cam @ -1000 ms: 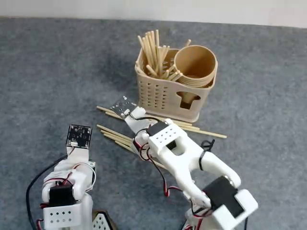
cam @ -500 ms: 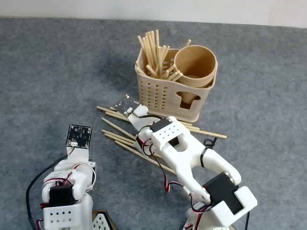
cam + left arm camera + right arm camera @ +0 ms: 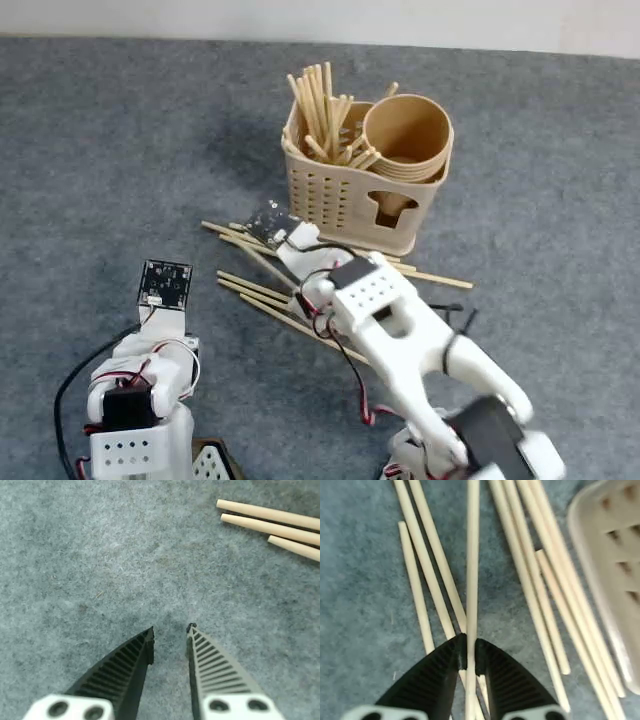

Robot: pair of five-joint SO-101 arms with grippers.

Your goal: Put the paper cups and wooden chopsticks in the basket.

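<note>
The right gripper is clamped on one held chopstick, with its black ribbed fingers pressed against the round, pale wooden stick. The left gripper holds nothing; its fingers are parted by a narrow gap above the grey felt mat. Loose chopsticks lie fanned at the centre of the high view, just below the perforated beige basket. The basket, at upper centre, contains stacked paper cups and upright chopsticks.
</note>
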